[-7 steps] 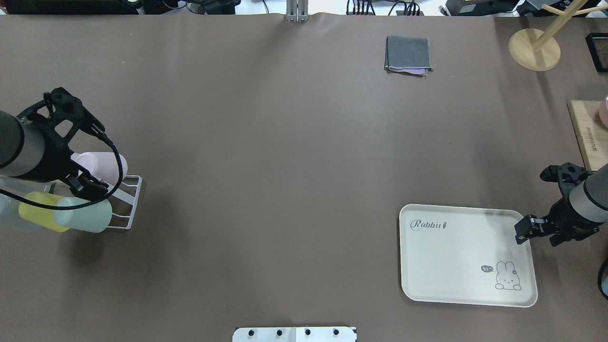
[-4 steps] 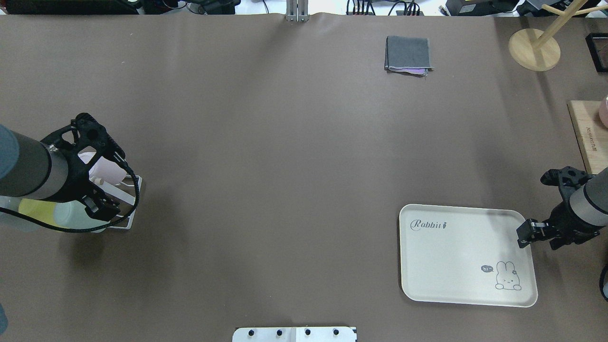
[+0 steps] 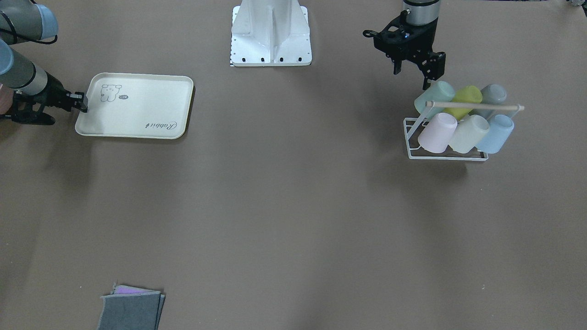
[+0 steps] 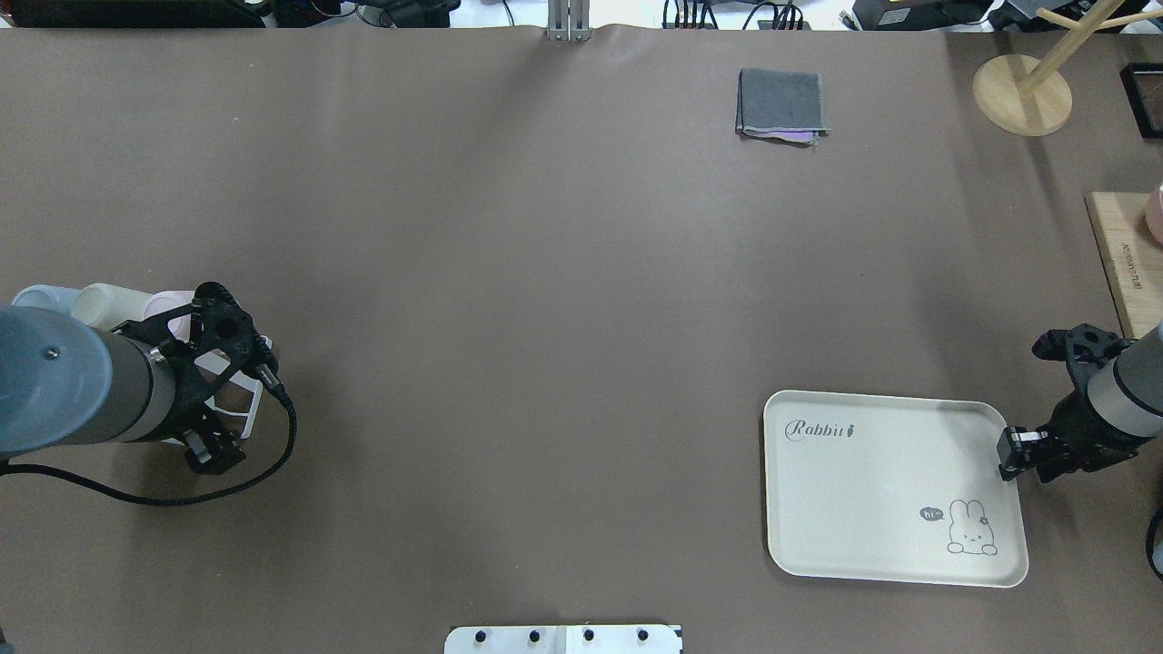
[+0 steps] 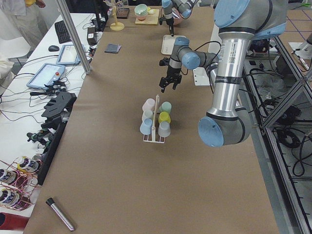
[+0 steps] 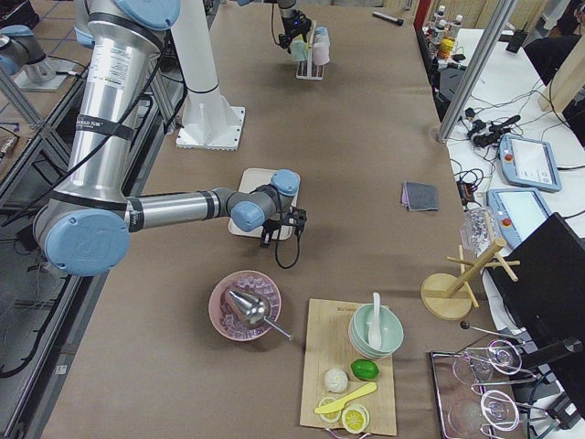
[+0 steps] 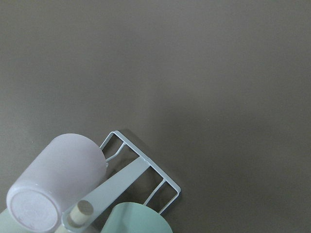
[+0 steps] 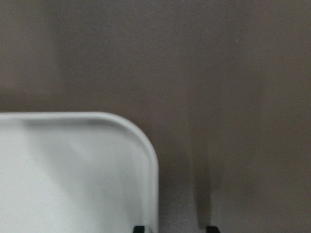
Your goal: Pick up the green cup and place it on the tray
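Observation:
The green cup (image 3: 433, 94), a mint tumbler, lies tilted on the white wire rack (image 3: 447, 156), at the rack's end nearest the robot. It also shows at the bottom of the left wrist view (image 7: 138, 221). In the overhead view my left arm hides it. My left gripper (image 3: 411, 77) is open and empty, just above and beside the green cup, not touching it. The cream tray (image 4: 872, 481) lies at the right. My right gripper (image 4: 1010, 451) is closing and low at the tray's right edge. In the right wrist view its fingertips stand either side of the tray's rim (image 8: 148, 160).
The rack also holds a pink cup (image 3: 436, 133), a cream-green cup (image 3: 467, 134), a blue cup (image 3: 495, 134), a yellow-green cup (image 3: 467, 96) and a grey cup (image 3: 493, 95). A folded grey cloth (image 4: 781, 104), a wooden stand (image 4: 1022, 91) and a wooden board (image 4: 1122, 254) lie at the far right.
My left arm has swung nearer to the robot over the rack and now covers the yellow-green and green cups in the overhead view. My right gripper has slid slightly back along the tray's right edge.

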You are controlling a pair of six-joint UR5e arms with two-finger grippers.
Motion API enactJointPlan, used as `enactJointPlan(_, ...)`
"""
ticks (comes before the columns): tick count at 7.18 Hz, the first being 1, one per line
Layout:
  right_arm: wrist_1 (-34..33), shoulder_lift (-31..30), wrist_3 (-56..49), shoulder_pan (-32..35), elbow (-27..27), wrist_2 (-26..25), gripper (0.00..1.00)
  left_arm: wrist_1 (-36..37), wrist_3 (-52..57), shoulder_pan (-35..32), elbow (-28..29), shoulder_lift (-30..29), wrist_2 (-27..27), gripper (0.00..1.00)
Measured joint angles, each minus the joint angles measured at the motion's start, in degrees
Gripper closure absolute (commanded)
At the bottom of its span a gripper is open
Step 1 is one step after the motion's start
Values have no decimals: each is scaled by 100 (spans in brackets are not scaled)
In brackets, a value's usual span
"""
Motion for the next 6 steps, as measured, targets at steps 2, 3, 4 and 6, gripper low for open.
enactJointPlan(2, 13, 14, 27, -26, -14, -15, 64, 120, 393, 291, -14, -50, 382, 3)
enactJointPlan(3, 17, 21, 38, -30, -13, -16, 69, 143, 480, 542, 1, -42, 652, 3)
enactJointPlan(4, 40, 21, 48, -32, -13, -17, 75, 181, 630, 758, 17, -35, 892, 3)
enactJointPlan(6, 131, 12, 109, -44, -20, -13, 82, 310, 1057, 1142, 41, -29, 1363, 3)
